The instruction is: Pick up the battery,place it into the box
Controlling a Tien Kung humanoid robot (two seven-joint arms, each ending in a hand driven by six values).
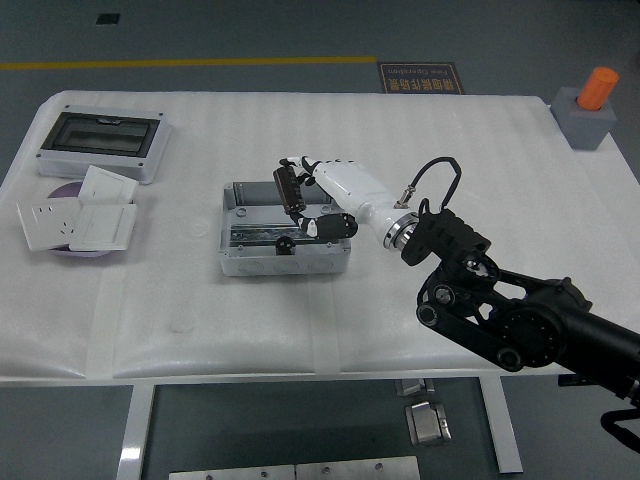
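Note:
My right hand, white with black fingertips, hangs over the open grey box near the table's middle. Its fingers are curled around a dark cylindrical battery, held roughly upright above the box's rear middle part. The black right arm reaches in from the lower right. Inside the box I see a metal rail and a small black part. My left arm is out of the picture.
A closed grey enclosure with a dark window sits at the back left. White wall sockets on a purple disc lie in front of it. A grey block with an orange cylinder stands at the far right corner.

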